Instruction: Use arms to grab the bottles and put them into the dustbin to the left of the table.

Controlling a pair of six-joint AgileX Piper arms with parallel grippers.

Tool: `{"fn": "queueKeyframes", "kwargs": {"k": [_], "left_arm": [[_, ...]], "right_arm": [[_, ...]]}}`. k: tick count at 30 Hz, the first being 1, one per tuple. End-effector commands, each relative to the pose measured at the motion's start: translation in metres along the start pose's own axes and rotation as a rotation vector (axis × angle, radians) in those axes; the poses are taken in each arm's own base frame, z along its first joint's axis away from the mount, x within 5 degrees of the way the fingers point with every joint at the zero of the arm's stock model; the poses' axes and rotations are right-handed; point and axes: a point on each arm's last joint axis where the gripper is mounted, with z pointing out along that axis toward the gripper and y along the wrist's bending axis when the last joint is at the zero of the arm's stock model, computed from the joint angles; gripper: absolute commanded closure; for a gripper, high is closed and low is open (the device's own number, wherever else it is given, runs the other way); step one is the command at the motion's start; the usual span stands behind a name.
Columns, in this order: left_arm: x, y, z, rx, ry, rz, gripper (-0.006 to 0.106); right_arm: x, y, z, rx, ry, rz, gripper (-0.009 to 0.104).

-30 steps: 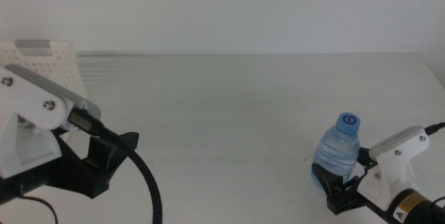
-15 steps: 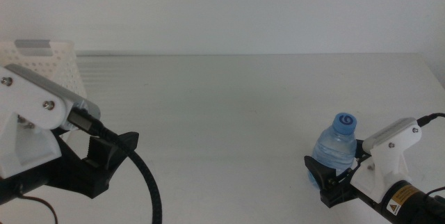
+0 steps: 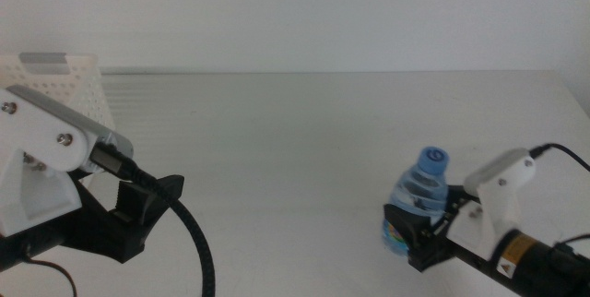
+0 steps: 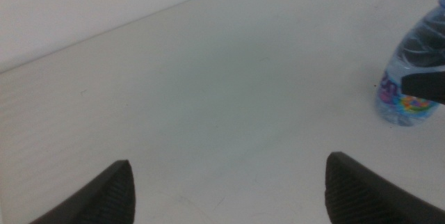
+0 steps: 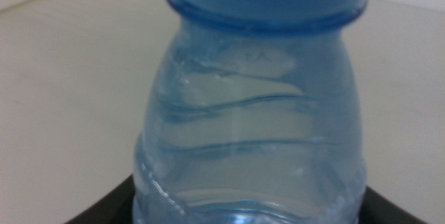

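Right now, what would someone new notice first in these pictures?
The clear plastic water bottle with a blue cap stands out, near the table's right front, clasped low by the right gripper. At far left sits the white perforated plastic dustbin, with the left gripper open over bare white table.

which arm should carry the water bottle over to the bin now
The right. The right gripper already has its jaws around the water bottle. The left gripper hangs open near the dustbin, well apart from the bottle.
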Motion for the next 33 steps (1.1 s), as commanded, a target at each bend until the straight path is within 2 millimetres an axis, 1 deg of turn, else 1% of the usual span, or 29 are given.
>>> {"fn": "queueKeyframes", "kwargs": {"k": [1,5,8,13,18,22,27,30,33], "left_arm": [[-0.017,0.001,-0.006,-0.010,-0.113,-0.018,0.010],[-0.017,0.001,-0.006,-0.010,-0.113,-0.018,0.010],[-0.017,0.001,-0.006,-0.010,-0.113,-0.018,0.010],[-0.017,0.001,-0.006,-0.010,-0.113,-0.018,0.010],[-0.017,0.001,-0.006,-0.010,-0.113,-0.018,0.010],[-0.017,0.001,-0.006,-0.010,-0.113,-0.018,0.010],[-0.017,0.001,-0.006,-0.010,-0.113,-0.018,0.010],[-0.017,0.001,-0.006,-0.010,-0.113,-0.018,0.010],[-0.017,0.001,-0.006,-0.010,-0.113,-0.018,0.010]], "right_arm": [[-0.044,0.006,0.006,-0.094,-0.307,-0.017,0.095],[-0.063,0.007,0.028,-0.174,-0.271,-0.013,0.095],[-0.084,0.009,0.048,-0.216,-0.251,-0.029,0.095],[-0.118,0.009,0.080,-0.206,-0.263,-0.029,0.095],[-0.140,0.010,0.114,-0.212,-0.283,-0.045,0.095],[-0.148,0.016,0.141,-0.225,-0.268,-0.078,0.095],[-0.146,0.026,0.169,-0.279,-0.259,-0.089,0.095],[-0.140,0.030,0.181,-0.290,-0.244,-0.100,0.095],[-0.133,0.034,0.184,-0.300,-0.228,-0.102,0.095]]}}
